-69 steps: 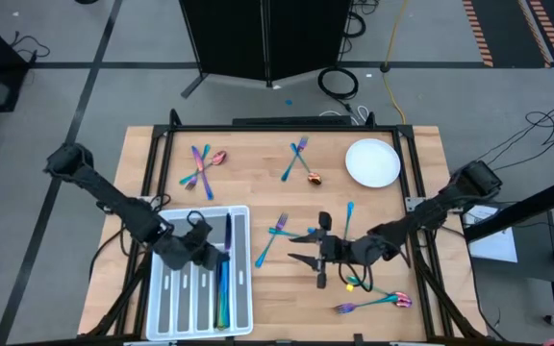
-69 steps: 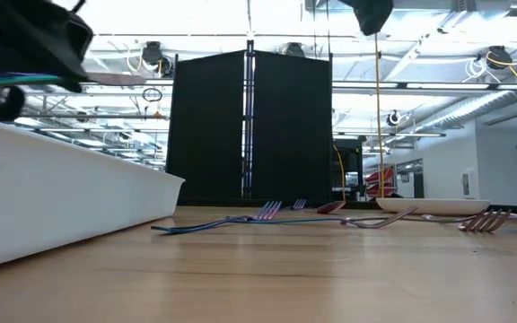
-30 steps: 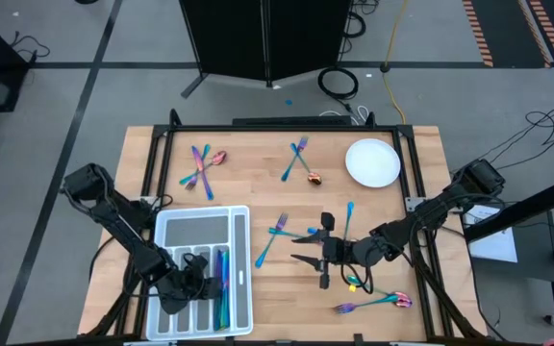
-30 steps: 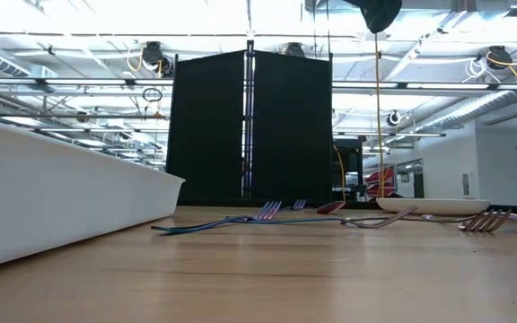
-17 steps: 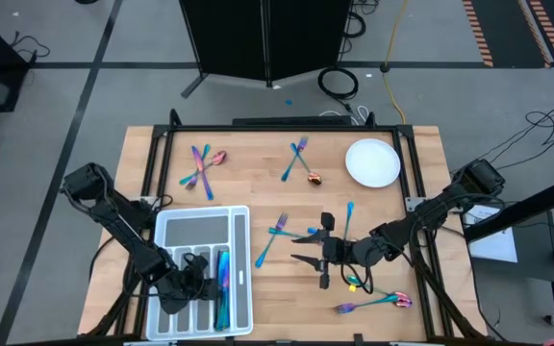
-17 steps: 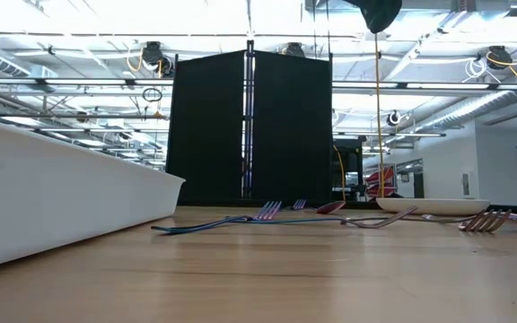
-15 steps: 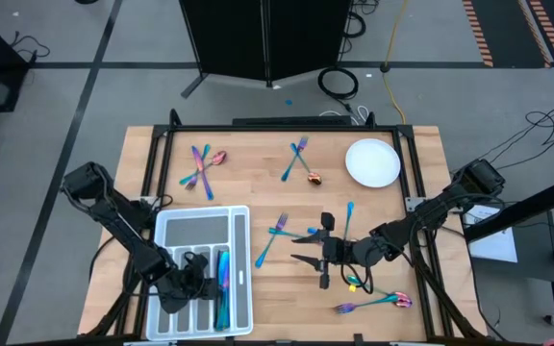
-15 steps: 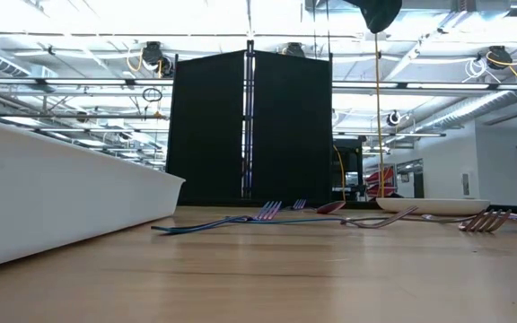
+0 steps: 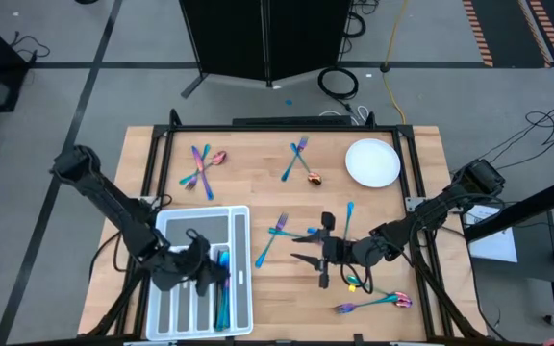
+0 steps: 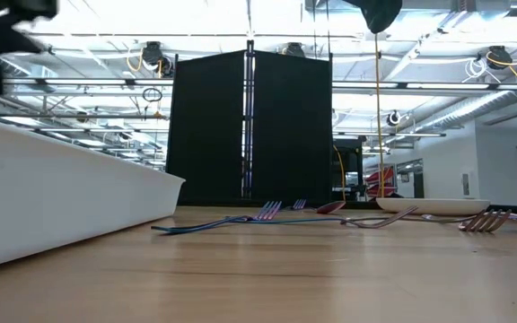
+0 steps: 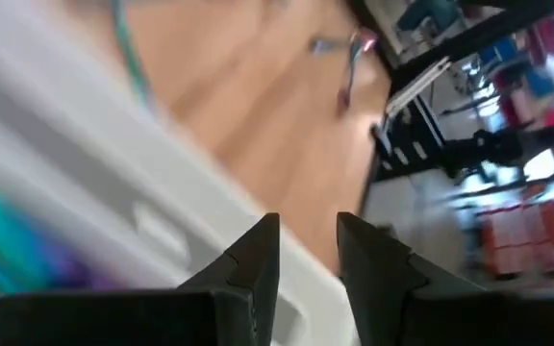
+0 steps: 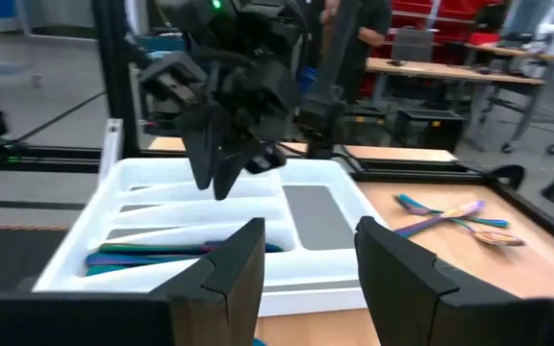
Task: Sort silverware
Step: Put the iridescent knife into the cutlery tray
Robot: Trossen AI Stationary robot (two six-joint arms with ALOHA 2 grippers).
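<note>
My left gripper hangs open over the white compartmented tray, nothing between its fingers. The right wrist view shows it above the tray's compartments. Several rainbow pieces of silverware lie flat in the tray's slot second from the right. My right gripper stands open above the table's middle, pointing at the tray and touching nothing. More silverware lies flat on the wood: a fork between tray and right gripper, a crossed group at the far left, a fork and a spoon at the far middle.
A round white plate sits at the far right. A teal piece lies beside my right arm, and a cluster of forks and spoons near the front right edge. The tray's wall fills the low view's left.
My left gripper has stayed over the tray and gone a little toward the table's near edge, rolling about its own axis. The silverware in the tray's slot second from the right stays lying where it was.
</note>
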